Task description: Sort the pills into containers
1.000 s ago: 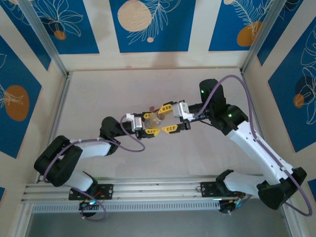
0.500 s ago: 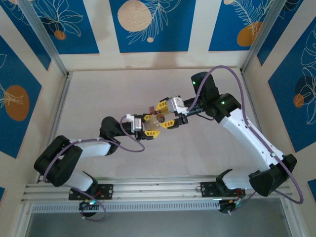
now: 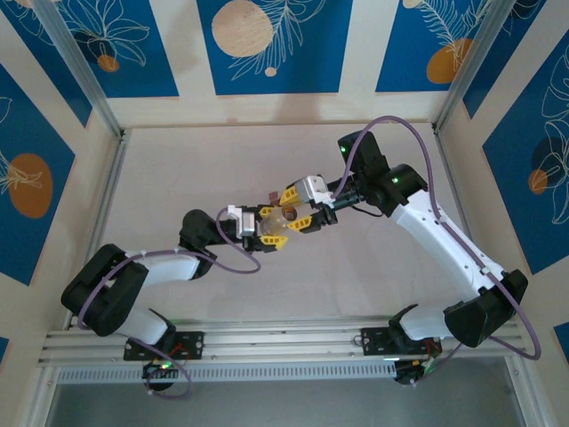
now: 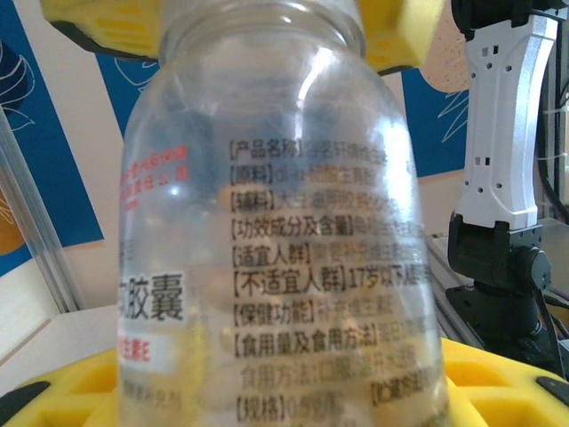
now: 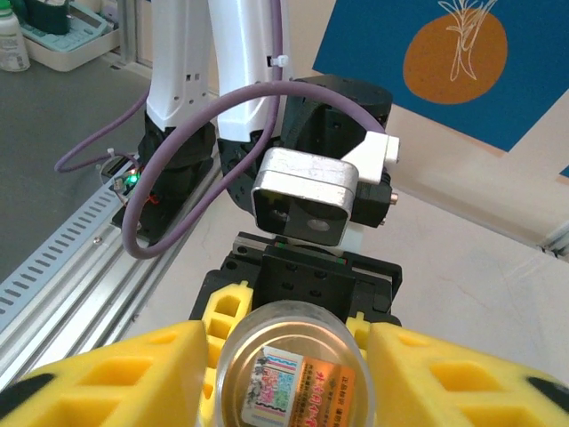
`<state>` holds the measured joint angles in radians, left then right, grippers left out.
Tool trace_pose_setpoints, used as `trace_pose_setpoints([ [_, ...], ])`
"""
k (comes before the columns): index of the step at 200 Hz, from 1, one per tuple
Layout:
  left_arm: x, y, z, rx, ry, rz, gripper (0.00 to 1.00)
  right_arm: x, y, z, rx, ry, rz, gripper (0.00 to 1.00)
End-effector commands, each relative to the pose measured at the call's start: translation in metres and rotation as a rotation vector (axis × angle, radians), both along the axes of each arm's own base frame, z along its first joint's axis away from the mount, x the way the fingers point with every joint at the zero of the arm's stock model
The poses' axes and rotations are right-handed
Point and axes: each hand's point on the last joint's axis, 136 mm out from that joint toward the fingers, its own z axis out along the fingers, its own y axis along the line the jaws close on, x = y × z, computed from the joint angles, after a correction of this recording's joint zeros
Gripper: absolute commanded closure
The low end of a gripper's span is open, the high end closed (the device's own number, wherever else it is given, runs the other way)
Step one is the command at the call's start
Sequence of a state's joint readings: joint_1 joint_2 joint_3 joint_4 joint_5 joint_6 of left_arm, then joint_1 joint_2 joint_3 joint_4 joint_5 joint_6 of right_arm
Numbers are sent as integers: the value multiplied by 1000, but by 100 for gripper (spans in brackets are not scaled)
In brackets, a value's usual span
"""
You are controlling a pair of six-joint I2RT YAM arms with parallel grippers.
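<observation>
My left gripper (image 3: 272, 228) is shut on a small clear vial (image 3: 283, 217) with red and black print, held above the table. In the left wrist view the vial (image 4: 284, 240) stands between my yellow fingers (image 4: 498, 378), and pale yellowish shapes, probably pills (image 4: 396, 405), blur through its wall. My right gripper (image 3: 294, 207) is closed from the opposite side on the vial's round end (image 5: 293, 382), which carries a printed sticker. A tiny dark red bit, apparently the containers (image 3: 272, 195), peeks out just beyond the grippers.
The pale table (image 3: 196, 160) is bounded by aluminium posts and blue patterned walls. A rail (image 3: 284, 338) runs along the near edge by both arm bases. Both arms meet at the table's middle.
The right arm swung left and its open fingers came in around the vial's end and narrowed onto it. The left gripper kept the vial nearly still.
</observation>
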<state>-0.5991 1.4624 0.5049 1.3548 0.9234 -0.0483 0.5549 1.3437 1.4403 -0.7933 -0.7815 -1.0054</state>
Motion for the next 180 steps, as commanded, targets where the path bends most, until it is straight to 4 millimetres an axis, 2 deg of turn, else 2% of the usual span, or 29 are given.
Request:
trace_pose_setpoints([
  [1, -3, 2, 19, -40, -58, -22, 100, 0, 2, 1, -18, 10, -2, 53],
  [31, 0, 3, 22, -47, -62, -5, 100, 4, 3, -6, -53, 45, -52, 58],
  [63, 10, 5, 28, -70, -87, 57, 100, 22, 4, -24, -112, 138, -211, 72],
  [93, 19, 8, 32, -80, -110, 116, 100, 45, 2, -52, -181, 341, -449, 73],
  [104, 24, 8, 31, -73, -117, 145, 100, 54, 0, -65, -218, 413, -552, 77],
  [122, 33, 10, 30, -58, -135, 200, 100, 62, -3, -79, -253, 551, -681, 77],
  [163, 45, 15, 33, -83, -173, 302, 100, 75, 3, -92, -177, 863, -947, 76],
  [180, 48, 15, 31, -85, -168, 311, 100, 88, 1, -93, -131, 959, -1107, 84],
])
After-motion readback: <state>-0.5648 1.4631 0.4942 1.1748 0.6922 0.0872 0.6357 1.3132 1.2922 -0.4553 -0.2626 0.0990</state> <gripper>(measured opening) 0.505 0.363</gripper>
